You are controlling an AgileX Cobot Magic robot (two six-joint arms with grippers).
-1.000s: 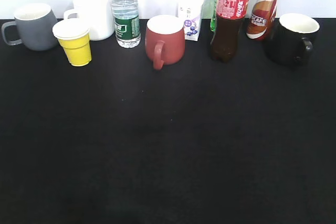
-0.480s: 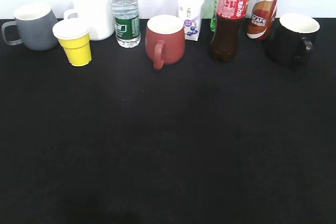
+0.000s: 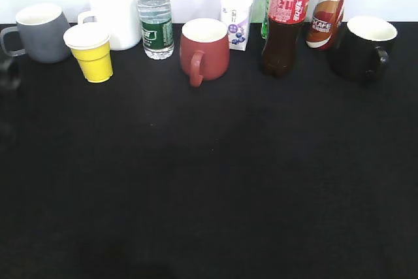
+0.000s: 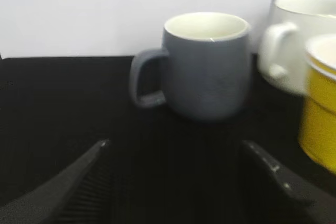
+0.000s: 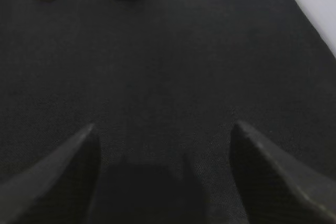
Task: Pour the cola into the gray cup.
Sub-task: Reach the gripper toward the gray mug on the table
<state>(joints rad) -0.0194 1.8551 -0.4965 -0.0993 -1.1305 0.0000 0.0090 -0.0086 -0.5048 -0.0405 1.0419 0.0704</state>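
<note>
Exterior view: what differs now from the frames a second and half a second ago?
The left gripper has come into view at the left edge, just below the gray cup, open and holding nothing. The cola and the other cups and bottles stand as before.

My left gripper (image 3: 9,76) now shows as a dark shape at the left edge of the exterior frame, just below the gray cup (image 3: 40,32), where only bare black table showed before. It is blurred, so it is probably moving fast.
</note>
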